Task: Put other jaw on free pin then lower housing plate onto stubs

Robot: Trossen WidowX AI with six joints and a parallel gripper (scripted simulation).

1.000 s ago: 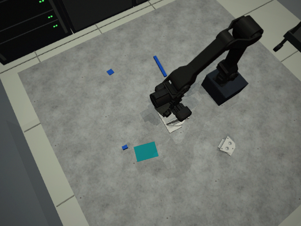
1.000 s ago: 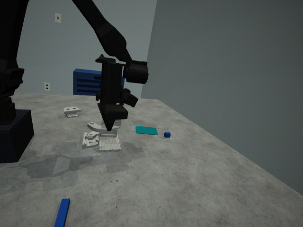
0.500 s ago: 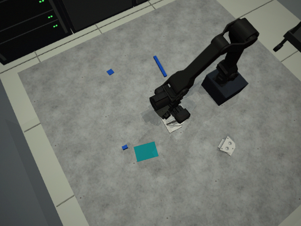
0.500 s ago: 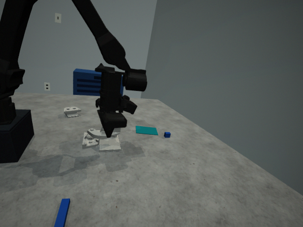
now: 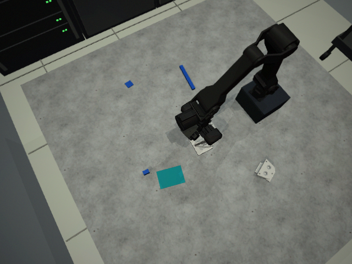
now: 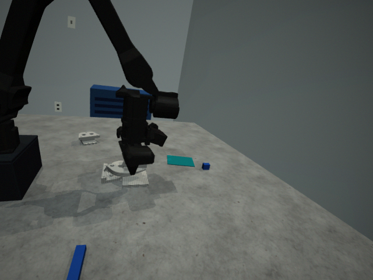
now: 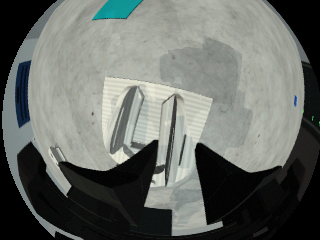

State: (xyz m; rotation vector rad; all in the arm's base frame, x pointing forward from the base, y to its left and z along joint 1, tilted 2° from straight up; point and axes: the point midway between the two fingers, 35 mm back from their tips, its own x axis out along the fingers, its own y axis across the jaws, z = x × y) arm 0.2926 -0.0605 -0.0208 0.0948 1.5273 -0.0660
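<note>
My gripper [image 5: 202, 138] [image 6: 133, 170] [image 7: 178, 146] points down, shut on the loose white jaw [image 6: 120, 171] [image 7: 168, 125]. In the exterior view that jaw's curved end is low over the left part of the white ribbed base [image 5: 199, 151] [image 6: 135, 179] [image 7: 155, 91]; whether it sits on the free pin is hidden. The other jaw [image 7: 127, 120] stands beside it on the base, at the left in the wrist view. The pins and gear teeth are mostly hidden. The white housing plate [image 5: 267, 170] [image 6: 88, 137] [image 7: 58, 154], with two large holes, lies apart, tilted on its support.
A teal rectangle [image 5: 170, 177] [image 6: 180, 160] [image 7: 118, 9] and small blue block [image 5: 146, 171] [image 6: 206, 166] lie beyond the base. A long blue bar [image 5: 187, 77] [image 6: 76, 262] and blue square [image 5: 128, 83] lie on the opposite side. The arm's dark pedestal [image 5: 260, 106] [image 6: 21, 168] stands nearby.
</note>
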